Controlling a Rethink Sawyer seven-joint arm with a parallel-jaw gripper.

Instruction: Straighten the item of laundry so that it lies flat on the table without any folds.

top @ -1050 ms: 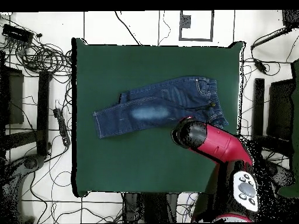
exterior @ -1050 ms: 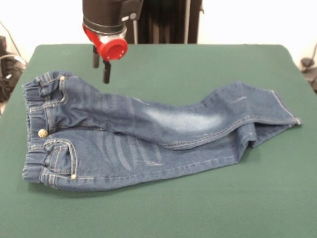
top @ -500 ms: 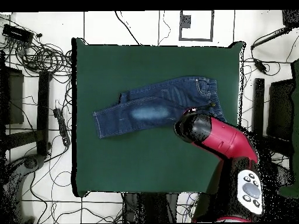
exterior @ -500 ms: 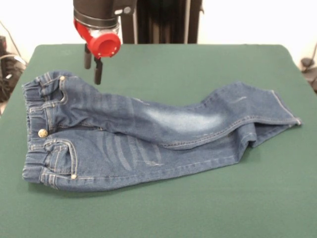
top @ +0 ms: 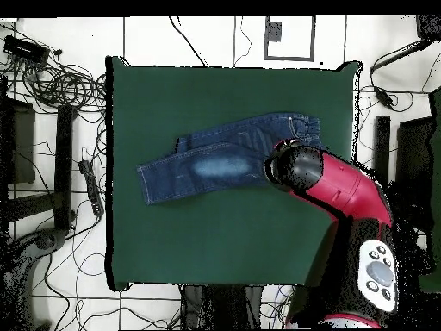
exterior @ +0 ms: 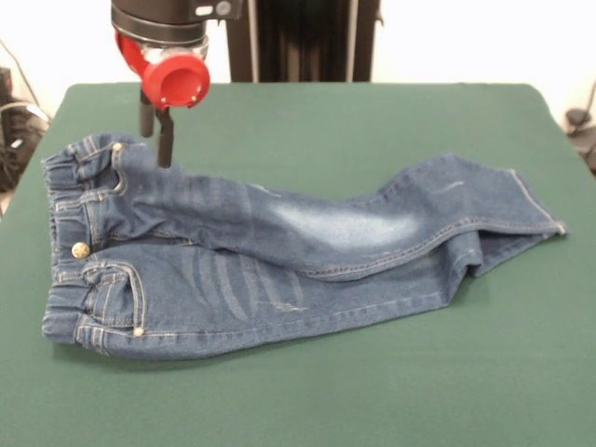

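The gripper (exterior: 155, 138) was seen to have been carried sideways across the far part of the table (exterior: 372, 112) over the preceding second, from a position beyond the seat of the jeans (exterior: 279, 251) to one directly above the hip and waistband corner (exterior: 88, 154) at the picture's left in the front view. Its two dark fingers (exterior: 165, 149) were held parted and empty, nothing being gripped; the nearer tip had not touched the denim, but hung well above the fabric. In the overhead view the gripper itself was hidden beneath the red and black arm (top: 332, 185), which was seen to have been brought over the waist end of the garment. The jeans themselves were left unmoved through the interval: they were laid on their side near the middle of the table, waistband at the left of the front view and hems (exterior: 540, 219) toward the right, with the upper leg draped diagonally across the lower one and a crease gathered where the two legs crossed near the knee (exterior: 466, 265). The shift was judged to be an approach to a grasp at the waistband corner, from which the upper leg could be drawn away from the lower one; the flattening itself had not yet been begun.
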